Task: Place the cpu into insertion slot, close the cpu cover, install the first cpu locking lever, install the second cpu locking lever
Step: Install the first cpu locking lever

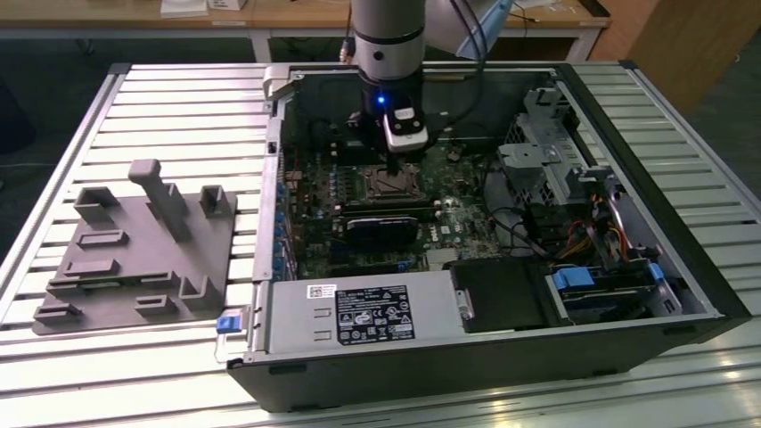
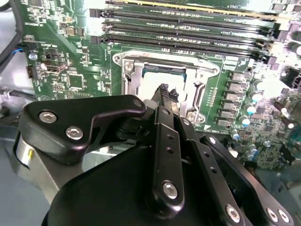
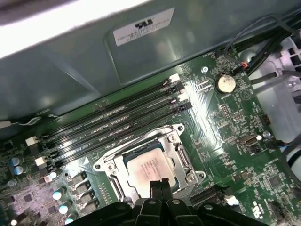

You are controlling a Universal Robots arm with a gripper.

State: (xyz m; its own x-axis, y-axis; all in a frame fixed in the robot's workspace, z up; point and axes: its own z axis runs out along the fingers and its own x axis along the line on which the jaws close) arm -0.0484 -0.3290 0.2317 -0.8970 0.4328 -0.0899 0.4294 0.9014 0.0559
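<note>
First wrist view shows us the cpu (image 3: 149,170) already seated flat in the slot (image 3: 184,159), with our fingers (image 3: 160,189) pressed together, gripping nothing, poised straight above the chip's near edge, cover frame around it.

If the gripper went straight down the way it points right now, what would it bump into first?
Most likely the cpu. The gripper points down with its tips close together right over the chip's pale face, which sits in the insertion slot. How near the tips are is hard to judge.
</note>
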